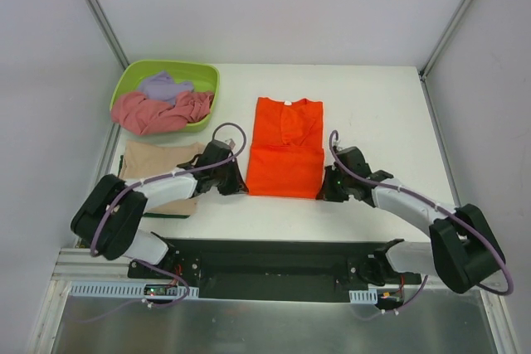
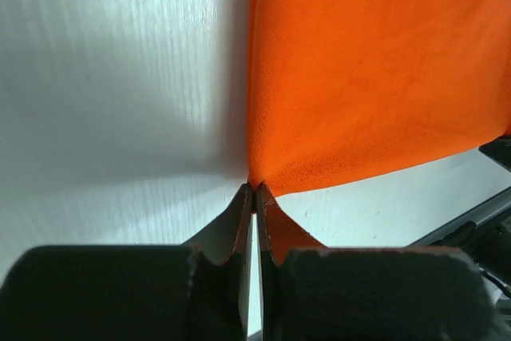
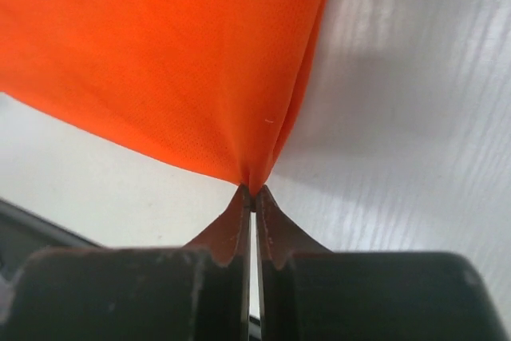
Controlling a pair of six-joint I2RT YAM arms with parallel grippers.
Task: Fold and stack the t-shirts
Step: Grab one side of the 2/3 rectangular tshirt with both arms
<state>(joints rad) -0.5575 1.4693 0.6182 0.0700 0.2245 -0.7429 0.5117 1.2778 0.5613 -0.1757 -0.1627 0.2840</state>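
Risk, slip: each pinch is taking only the tip of a near corner of the bright orange short-sleeved cloth t-shirt (image 1: 286, 147). A quick lift could be pulling the thin fabric free.
Risk, skew: if the two arms are not rising evenly, the fold is likely landing crooked or bunching.
Left jaws: clenched tight and gripping the orange shirt's near left corner, low over the white tabletop (image 1: 382, 113).
Right jaws: likewise clenched, gripping the near right corner, where the cloth is puckering into the tips.
Orange shirt: lying flat mid-tabletop, collar pointing away from the arm bases, between the two arms.
Other shirts: the tan cloth t-shirt (image 1: 162, 159) is lying just left of it, partly under the left arm (image 1: 166, 188). The dusty pink shirt (image 1: 158, 112) and the pale lavender shirt (image 1: 164, 86) are sitting crumpled in the lime-green plastic tub (image 1: 133, 80) at the far left.
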